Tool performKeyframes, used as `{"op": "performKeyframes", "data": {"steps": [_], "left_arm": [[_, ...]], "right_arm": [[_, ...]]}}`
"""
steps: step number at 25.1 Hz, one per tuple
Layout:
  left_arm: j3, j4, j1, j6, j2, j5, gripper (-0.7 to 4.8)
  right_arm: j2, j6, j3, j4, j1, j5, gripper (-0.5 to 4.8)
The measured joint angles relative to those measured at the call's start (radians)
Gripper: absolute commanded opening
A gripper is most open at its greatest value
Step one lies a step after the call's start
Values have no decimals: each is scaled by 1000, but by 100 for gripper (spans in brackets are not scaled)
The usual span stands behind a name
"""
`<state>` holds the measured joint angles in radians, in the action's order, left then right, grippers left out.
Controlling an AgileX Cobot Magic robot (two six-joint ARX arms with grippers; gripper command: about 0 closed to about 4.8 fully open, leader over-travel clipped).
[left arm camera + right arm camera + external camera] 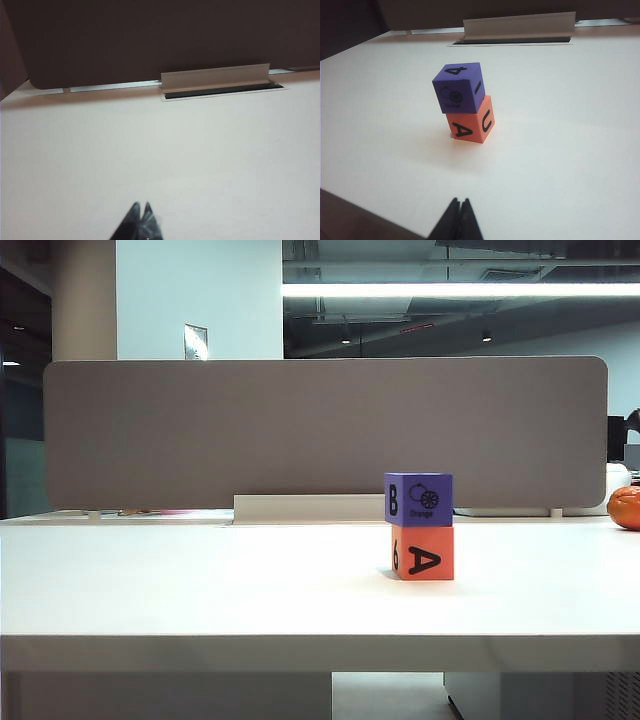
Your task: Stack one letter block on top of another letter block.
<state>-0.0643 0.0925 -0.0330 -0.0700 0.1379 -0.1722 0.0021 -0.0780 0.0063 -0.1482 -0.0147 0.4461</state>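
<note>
Exterior view: no arm or gripper in sight; purple block [418,499] sitting squarely on the orange-red block [422,552], touching, "B" and an orange drawing facing forward above "6" and "A". Stack upright on the white bench [200,580], in front of the grey divider panel [320,430], right of the pale bracket [300,508] at the panel's foot. Orange round object [625,507] at the bench's far right edge, well apart from the stack. Ceiling light strip [460,289] glowing above the panel. Left wrist view: left gripper [141,207] low over bare bench [160,150], dark fingers pressed together to a point, nothing between them, aimed toward the divider panel [150,40] and its bracket [215,76]; no blocks visible. Right wrist view: right gripper [460,202] likewise with fingers pressed together, empty, near the bench [570,125] edge, well apart from the stack; purple block [457,87] showing "4" on top, resting slightly twisted on the orange-red block [471,125] marked "A" and "U", between gripper and panel bracket [519,25].
</note>
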Motion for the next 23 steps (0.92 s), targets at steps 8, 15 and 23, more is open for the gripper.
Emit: {"op": "performKeyframes", "data": {"steps": [8, 15, 23], "left_arm": [[53, 0, 0, 0, -69, 20, -6], [60, -66, 0, 0, -116, 82, -6], [60, -89, 0, 0, -135, 130, -6]], "right_arm": [[0, 0, 0, 0, 0, 0, 0], [0, 0, 0, 0, 0, 0, 0], [0, 0, 0, 0, 0, 0, 0]]}}
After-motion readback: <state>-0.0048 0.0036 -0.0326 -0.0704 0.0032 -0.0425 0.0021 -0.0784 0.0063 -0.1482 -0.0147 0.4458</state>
